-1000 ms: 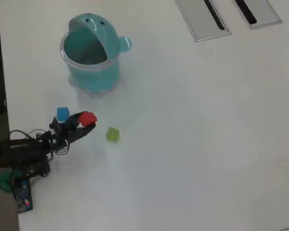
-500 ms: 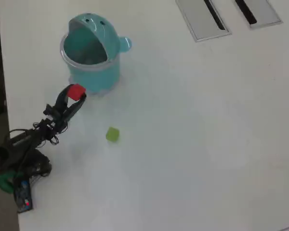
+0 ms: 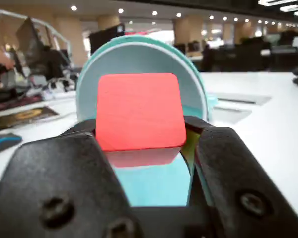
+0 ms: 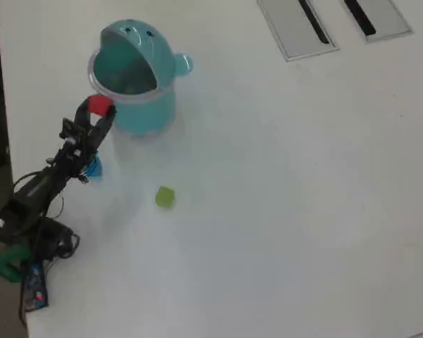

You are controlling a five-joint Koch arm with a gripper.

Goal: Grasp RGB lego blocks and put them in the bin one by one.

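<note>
End effector gripping red block, arm stretched toward bin

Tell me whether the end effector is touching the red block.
Touching: the wrist view shows the end effector clamped on both sides of the red block.

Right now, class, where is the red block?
In the overhead view the red block sits clamped in the gripper, at the left rim of the teal bin, raised above the table.
</note>
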